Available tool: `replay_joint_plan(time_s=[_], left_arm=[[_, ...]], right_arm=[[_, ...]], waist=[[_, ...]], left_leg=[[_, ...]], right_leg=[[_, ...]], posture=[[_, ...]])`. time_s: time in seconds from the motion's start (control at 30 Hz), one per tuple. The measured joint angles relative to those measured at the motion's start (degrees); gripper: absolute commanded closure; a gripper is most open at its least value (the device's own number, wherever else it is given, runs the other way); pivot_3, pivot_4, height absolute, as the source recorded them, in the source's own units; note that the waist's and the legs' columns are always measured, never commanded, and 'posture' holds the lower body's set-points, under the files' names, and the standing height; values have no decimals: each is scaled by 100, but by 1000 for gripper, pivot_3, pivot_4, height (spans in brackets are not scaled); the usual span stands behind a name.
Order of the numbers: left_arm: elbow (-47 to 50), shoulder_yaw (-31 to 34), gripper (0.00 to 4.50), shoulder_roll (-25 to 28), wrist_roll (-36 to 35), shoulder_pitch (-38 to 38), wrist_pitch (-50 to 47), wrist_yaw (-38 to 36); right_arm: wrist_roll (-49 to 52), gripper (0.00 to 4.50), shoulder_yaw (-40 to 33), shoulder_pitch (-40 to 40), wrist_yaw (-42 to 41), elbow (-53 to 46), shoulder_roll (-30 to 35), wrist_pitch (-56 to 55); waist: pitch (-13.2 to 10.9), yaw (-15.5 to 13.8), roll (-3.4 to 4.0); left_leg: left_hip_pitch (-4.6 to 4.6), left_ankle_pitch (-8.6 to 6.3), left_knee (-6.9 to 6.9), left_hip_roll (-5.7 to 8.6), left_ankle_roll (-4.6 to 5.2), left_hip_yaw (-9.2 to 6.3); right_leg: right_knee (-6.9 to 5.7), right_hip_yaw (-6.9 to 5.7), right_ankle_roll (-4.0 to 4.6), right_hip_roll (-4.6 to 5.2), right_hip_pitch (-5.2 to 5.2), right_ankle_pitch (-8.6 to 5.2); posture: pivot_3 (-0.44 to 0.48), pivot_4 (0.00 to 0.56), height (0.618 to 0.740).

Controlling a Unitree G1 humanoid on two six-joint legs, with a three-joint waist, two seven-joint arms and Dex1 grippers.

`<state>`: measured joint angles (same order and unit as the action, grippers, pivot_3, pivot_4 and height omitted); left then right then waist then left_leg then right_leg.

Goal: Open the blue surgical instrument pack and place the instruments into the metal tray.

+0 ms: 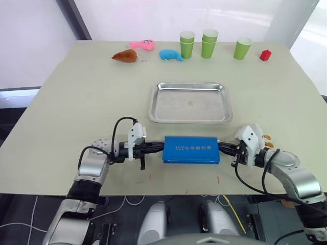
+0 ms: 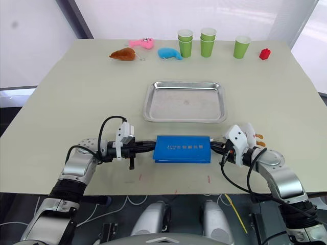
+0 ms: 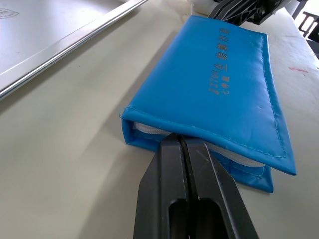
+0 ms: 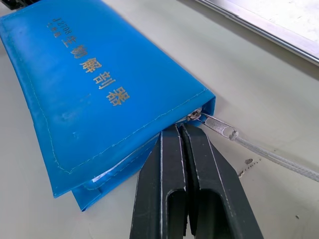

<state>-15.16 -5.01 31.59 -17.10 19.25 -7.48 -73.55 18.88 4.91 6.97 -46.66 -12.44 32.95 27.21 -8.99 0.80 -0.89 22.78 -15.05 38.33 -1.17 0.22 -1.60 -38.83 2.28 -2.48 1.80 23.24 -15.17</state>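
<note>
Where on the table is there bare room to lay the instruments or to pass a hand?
The tray is empty. The table is bare on both sides of the tray, and between the tray and the cups. It is crowded at the near edge, where both grippers, jaws shut, meet the pack.

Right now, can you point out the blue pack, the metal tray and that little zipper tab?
blue pack [image 1: 191, 149]: left eye view, middle of its top face.
metal tray [image 1: 190, 103]: left eye view, bare floor of the tray.
zipper tab [image 4: 218, 125]: right wrist view, its silver pull at the pack's corner.
</note>
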Motion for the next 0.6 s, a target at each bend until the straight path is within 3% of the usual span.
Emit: replay_joint_plan(time_s=[0.17,0.37,0.6], left_arm=[[26,9,4500,25,5,-28,28,15],[115,62,4500,215,-38,-244,171,8],[221,506,4500,587,-122,-736,493,101]], right_arm=[[-11,4438,0,-5,-9,0,11,-23],[-248,4438,-131,-437,-148,-85,505,-564],[-95,4438,-818,-1184,-336,-368,746,-1081]], waist=[[0,1,0],[1,15,1],[0,35,1]], left_leg=[[0,0,0,0,0,0],[-5,0,-1,-2,0,2],[-6,0,-2,-8,0,3]], right_leg=[[0,0,0,0,0,0],[-1,3,0,-2,0,0],[-1,5,1,-5,0,0]], posture=[[0,150,740],[0,150,740],[0,150,740]])
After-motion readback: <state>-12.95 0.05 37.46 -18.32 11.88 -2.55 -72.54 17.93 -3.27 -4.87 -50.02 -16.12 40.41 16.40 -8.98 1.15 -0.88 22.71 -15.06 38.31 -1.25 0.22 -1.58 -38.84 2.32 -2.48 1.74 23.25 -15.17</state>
